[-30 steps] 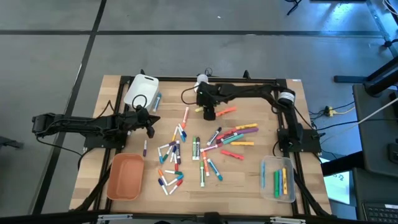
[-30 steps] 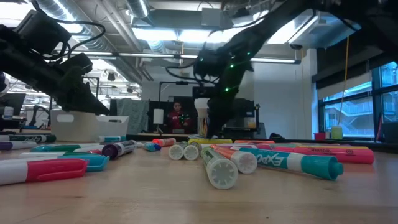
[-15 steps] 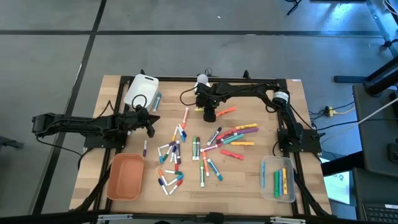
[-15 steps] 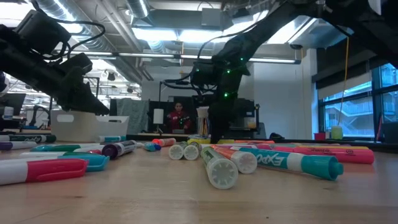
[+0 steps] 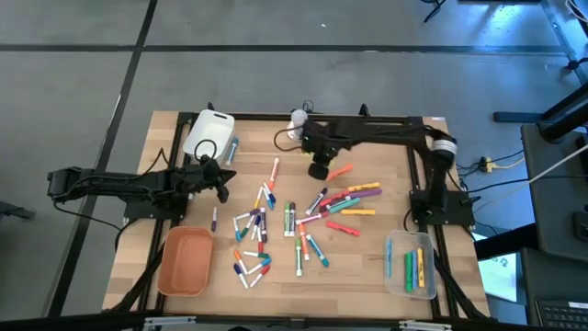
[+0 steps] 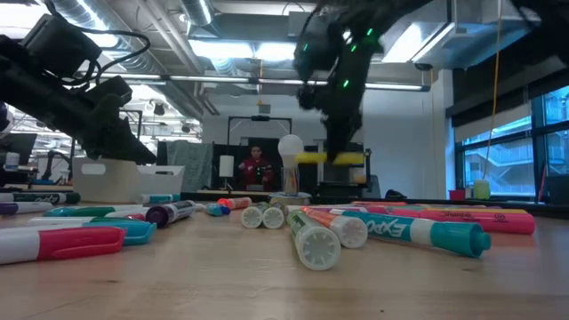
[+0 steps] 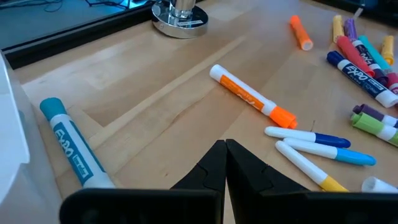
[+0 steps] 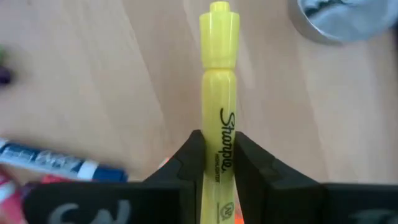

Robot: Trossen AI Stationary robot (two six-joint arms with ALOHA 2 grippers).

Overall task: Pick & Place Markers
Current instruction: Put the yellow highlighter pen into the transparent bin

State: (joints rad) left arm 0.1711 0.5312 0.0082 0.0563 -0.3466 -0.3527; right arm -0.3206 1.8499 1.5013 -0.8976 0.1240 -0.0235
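One yellow Sharpie highlighter [image 8: 219,81] now up off the table, pinched between the two dark fingers of the right gripper [image 8: 217,158]. Seen from above: right gripper [image 5: 319,169] hangs over the far middle of the table, a little nearer the clear tray [image 5: 411,264] side than a second ago. Most markers [image 5: 292,221] lie loose in the middle. A few already sit in the clear tray at the near right. Orange tray [image 5: 185,260] sits at the near left, white tray [image 5: 208,131] at the far left.

From table height: a second ago, down low among the pens. Now lifted, with the yellow highlighter [image 6: 327,157] lying flat in the air (well clear of the wood).

From the left wrist: left gripper [image 7: 224,163] pressed tight together, holding nothing, just above the table near an orange-capped marker [image 7: 252,98] and a teal Expo marker [image 7: 73,151]. Just waiting.

From the right wrist: fingers closed snug on the highlighter barrel, cap end sticking out.

Picking-up part looks done. Carrying and dropping into a tray probably comes next.
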